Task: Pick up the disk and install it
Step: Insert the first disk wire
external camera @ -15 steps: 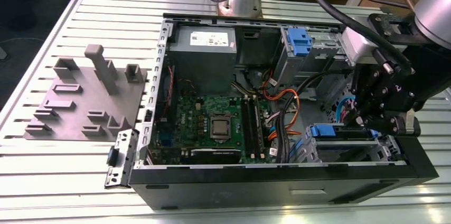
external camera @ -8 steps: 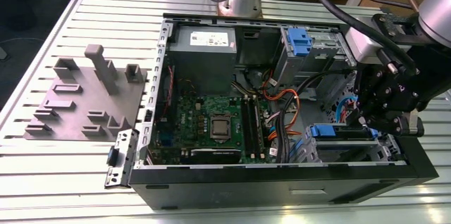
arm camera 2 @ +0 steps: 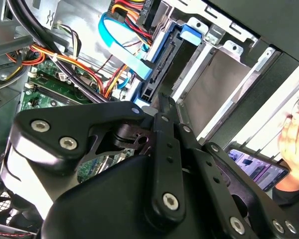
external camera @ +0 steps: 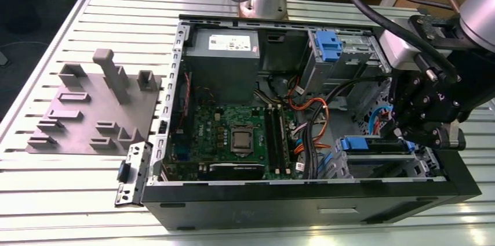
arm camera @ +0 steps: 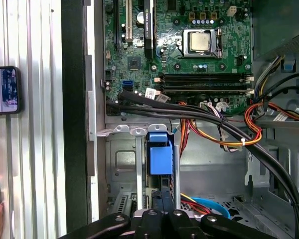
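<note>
slatted metal table (external camera: 62,182) is carrying the open computer case (external camera: 309,196); i'm holding my claw (external camera: 421,136) over its lower drive bay. in the second wrist view, the disk (arm camera 2: 162,59) is sitting edge-on in the bay; whether the claw is gripping it, i can't tell. in the first wrist view, its blue frame is facing me. i'm judging it stiff, dense and shock-sensitive, best taken by the frame edges.

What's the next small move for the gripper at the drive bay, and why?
Likely a short push deeper into the drive bay: the disk stands between the bay's rails, its blue carrier end toward the gripper directly behind it. Whether it is fully seated is unclear.
</note>
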Controlling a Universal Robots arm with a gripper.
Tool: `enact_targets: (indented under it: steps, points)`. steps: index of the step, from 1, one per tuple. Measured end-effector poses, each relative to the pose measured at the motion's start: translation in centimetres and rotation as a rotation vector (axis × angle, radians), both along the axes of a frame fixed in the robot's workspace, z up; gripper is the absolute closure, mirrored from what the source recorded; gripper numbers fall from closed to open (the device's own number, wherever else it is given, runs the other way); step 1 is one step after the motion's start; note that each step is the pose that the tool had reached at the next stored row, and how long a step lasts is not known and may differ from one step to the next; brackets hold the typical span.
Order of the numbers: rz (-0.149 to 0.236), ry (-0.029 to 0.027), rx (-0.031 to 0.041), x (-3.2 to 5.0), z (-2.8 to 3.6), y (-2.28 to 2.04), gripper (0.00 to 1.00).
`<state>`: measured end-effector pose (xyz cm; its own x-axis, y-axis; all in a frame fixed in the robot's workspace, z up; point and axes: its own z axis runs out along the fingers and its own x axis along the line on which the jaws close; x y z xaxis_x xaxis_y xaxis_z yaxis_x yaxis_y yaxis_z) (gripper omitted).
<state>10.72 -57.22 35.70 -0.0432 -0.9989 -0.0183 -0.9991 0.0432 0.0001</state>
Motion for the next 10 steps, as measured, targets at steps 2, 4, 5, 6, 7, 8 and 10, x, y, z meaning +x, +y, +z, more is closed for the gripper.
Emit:
enact_targets:
  steps: [2,4,5,6,7,8,10]
  points:
    - [0.0,0.0,-0.0001,0.11,0.0,0.0,0.89]
    - [0.0,-0.0001,0.0,0.33,0.0,0.0,0.89]
    - [0.0,0.0,0.0001,0.49,0.0,0.0,0.89]
    - [0.0,0.0,-0.0001,0.68,0.01,0.0,0.89]
    - [0.0,0.0,0.0,0.88,0.0,0.0,0.89]
    - [0.0,0.0,0.0,1.1,0.0,0.0,0.89]
    - [0.0,0.0,0.0,1.53,0.0,0.0,0.89]
